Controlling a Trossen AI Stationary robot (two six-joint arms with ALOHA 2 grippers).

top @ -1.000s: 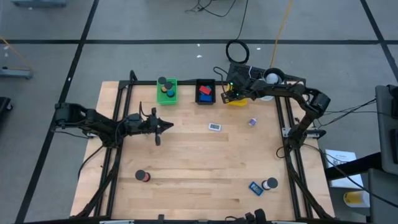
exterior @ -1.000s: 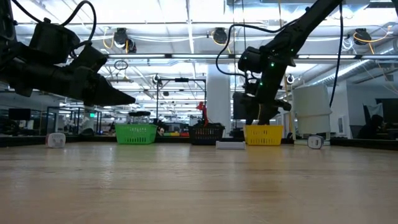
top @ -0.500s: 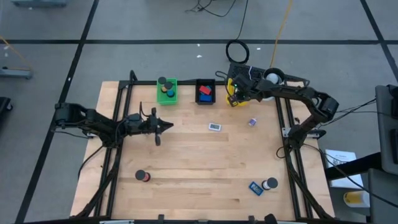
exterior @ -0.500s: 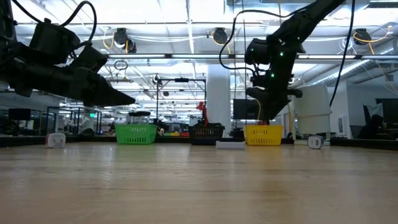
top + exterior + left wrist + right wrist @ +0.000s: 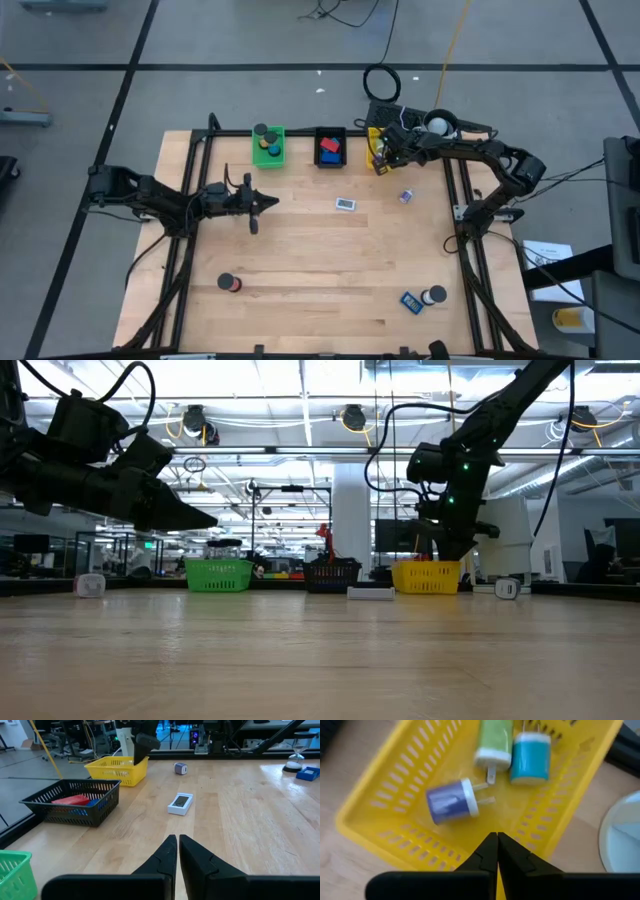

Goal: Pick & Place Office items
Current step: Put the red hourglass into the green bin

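Wooden table [image 5: 300, 260] carries three trays along its far edge: green [image 5: 268, 148], black [image 5: 330, 148] and yellow tray [image 5: 395, 805]. Above the yellow tray hangs the right gripper [image 5: 493, 851], fingers pressed together and empty; three plug adapters, purple [image 5: 449, 802], green [image 5: 494, 741] and teal [image 5: 530, 756], lie inside. At mid-left, the left gripper [image 5: 177, 851] waits above the table, closed on nothing. Loose items remain: a white block [image 5: 345, 204], a purple piece [image 5: 405, 196], a dark roll [image 5: 230, 284]. For the next pick, rise clear of the tray rim first, then open fully above the purple piece.

Both arms reach inward, left hand [image 5: 268, 203] and right hand [image 5: 380, 160] closed, empty.
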